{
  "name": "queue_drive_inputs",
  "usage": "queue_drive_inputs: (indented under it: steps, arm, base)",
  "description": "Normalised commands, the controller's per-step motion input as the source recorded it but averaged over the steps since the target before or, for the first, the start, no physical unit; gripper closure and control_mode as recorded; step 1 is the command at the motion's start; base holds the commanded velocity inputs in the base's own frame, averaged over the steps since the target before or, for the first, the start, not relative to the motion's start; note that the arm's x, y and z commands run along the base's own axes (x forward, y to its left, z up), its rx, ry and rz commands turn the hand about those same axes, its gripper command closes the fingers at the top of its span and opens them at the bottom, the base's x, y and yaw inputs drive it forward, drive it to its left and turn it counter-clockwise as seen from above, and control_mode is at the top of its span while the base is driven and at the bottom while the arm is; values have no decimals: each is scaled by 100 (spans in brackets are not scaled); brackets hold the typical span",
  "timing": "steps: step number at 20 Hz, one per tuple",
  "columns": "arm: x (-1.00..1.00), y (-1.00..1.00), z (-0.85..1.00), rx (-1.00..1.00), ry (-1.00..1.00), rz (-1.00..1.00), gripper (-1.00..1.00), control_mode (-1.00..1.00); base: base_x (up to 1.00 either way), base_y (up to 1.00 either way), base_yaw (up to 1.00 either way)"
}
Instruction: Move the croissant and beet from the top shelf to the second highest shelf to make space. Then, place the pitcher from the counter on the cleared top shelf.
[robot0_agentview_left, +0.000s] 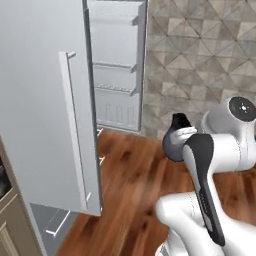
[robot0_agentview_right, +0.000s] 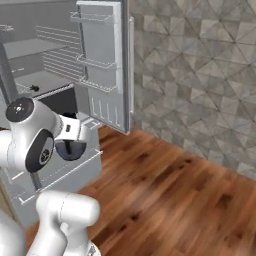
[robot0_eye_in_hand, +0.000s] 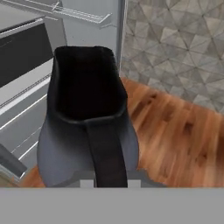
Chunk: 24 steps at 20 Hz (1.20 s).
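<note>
Open grey fridge (robot0_agentview_right: 100, 75) over a wood floor (robot0_agentview_right: 165, 190); my gripper (robot0_eye_in_hand: 109, 181) is clamped on the glossy dark grey round-bellied pitcher (robot0_eye_in_hand: 87, 122), arm folded, held mid-air.

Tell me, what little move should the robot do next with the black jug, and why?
Probably turn the base left to face the fridge, keeping the pitcher held. The tool is shut on the pitcher's handle, held low beside the open fridge, well below the top shelf.
</note>
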Motion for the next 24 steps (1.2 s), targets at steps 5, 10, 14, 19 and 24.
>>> queue_drive_inputs:
  steps: [5, 10, 14, 19, 24]
  arm:
    - [0, 0, 0, 0, 0, 0, 100, 100]
    - [0, 0, 0, 0, 0, 0, 100, 100]
    - [0, 0, 0, 0, 0, 0, 100, 100]
    - [0, 0, 0, 0, 0, 0, 100, 100]
    - [0, 0, 0, 0, 0, 0, 100, 100]
  base:
    - [50, -44, 55]
    - [38, -63, 61]
    - [33, -63, 60]
    - [36, -39, 55]
    - [43, -31, 50]
